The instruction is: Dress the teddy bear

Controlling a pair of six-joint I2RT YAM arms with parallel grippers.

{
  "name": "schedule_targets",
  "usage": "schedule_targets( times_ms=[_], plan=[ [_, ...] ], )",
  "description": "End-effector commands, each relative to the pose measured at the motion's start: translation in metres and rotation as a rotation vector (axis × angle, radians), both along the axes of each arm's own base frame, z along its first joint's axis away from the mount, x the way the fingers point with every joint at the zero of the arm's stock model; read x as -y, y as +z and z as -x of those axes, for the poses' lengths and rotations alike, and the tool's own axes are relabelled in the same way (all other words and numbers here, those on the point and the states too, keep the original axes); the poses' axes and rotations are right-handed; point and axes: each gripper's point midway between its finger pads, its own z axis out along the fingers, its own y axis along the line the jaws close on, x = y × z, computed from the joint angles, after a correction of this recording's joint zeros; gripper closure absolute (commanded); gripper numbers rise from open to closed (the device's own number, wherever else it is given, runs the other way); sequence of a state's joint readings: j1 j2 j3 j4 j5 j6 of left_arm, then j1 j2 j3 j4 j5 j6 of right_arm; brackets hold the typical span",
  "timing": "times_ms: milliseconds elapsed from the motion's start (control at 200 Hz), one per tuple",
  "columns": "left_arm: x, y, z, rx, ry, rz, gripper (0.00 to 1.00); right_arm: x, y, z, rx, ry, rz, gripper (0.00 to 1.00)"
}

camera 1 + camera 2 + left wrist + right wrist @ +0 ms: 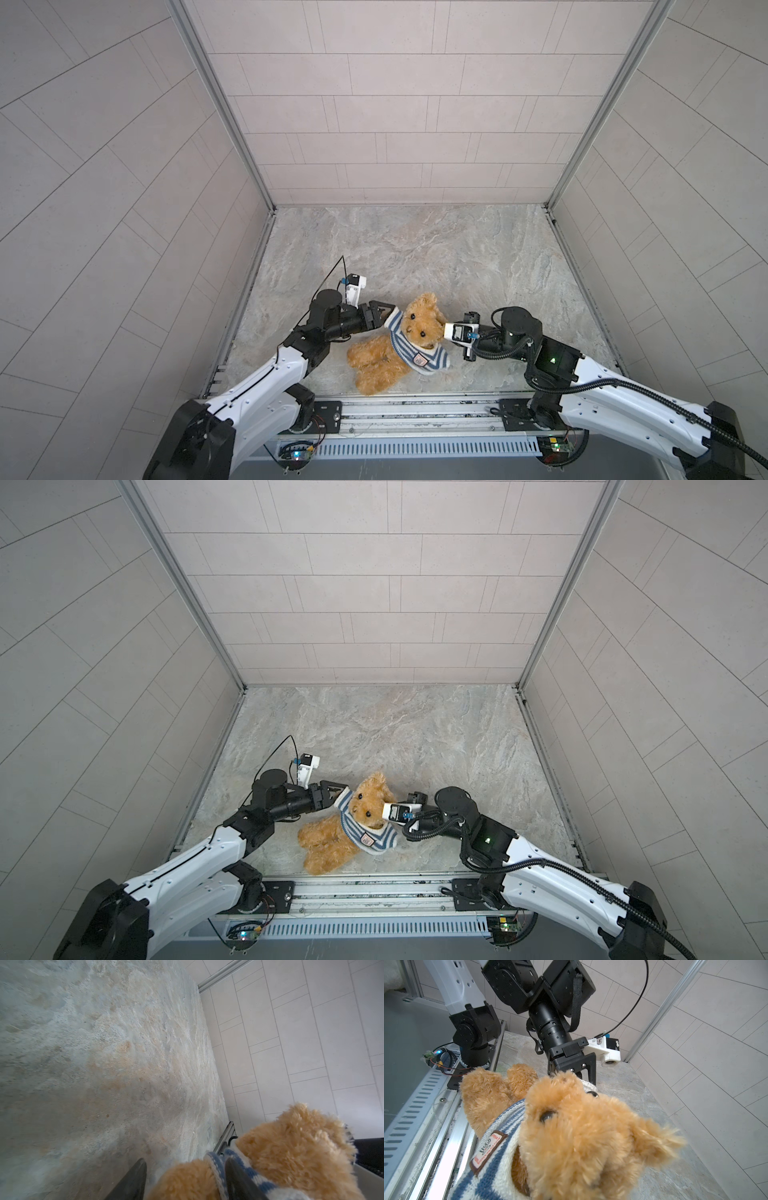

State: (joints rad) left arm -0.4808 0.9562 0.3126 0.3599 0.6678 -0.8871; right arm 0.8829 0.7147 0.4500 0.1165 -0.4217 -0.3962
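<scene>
The golden-brown teddy bear (419, 328) (370, 808) lies on its back on the stone tabletop, head toward the back, legs toward the front left. A blue-and-white striped shirt (415, 357) (372, 841) (492, 1159) with a badge sits round its neck and chest. My left gripper (390, 318) (343, 796) (185, 1160) is open. The bear's fluffy arm and the sleeve cuff (216, 1165) lie between its fingers, and one finger (239, 1176) rests against the striped knit. My right gripper (441, 328) (384, 811) is at the bear's head (581, 1136) by the ear, its fingers hidden in the fur.
A metal rail (415, 409) runs along the table's front edge, close to the bear's feet. Tiled walls close in the table (415, 249) on the left, right and back. The left arm (550, 1028) stands just behind the bear in the right wrist view.
</scene>
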Motion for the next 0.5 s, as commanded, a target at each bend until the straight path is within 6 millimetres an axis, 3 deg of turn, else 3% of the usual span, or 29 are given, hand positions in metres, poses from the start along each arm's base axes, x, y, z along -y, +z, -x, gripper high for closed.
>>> schedule_targets(
  times_ms=[0, 110, 240, 400, 461, 496],
  plan=[
    [0.015, 0.021, 0.007, 0.049, -0.041, 0.098, 0.46, -0.004, 0.021, 0.002, 0.069, 0.032, -0.069, 1.0],
    [0.016, 0.024, 0.012, 0.048, -0.049, 0.119, 0.68, -0.004, 0.018, -0.002, 0.068, 0.011, -0.062, 1.0],
    [0.011, 0.03, 0.011, 0.07, -0.021, 0.103, 0.87, -0.002, 0.011, -0.009, 0.057, -0.028, -0.05, 1.0],
    [0.005, 0.046, 0.005, 0.128, 0.021, 0.09, 1.0, 0.005, 0.007, -0.016, 0.054, -0.095, -0.058, 1.0],
    [0.004, 0.052, 0.001, 0.153, 0.037, 0.076, 1.0, 0.009, 0.008, -0.019, 0.051, -0.125, -0.072, 1.0],
    [0.002, 0.054, -0.001, 0.166, 0.047, 0.065, 1.0, 0.011, 0.007, -0.022, 0.046, -0.148, -0.079, 0.94]
  ],
)
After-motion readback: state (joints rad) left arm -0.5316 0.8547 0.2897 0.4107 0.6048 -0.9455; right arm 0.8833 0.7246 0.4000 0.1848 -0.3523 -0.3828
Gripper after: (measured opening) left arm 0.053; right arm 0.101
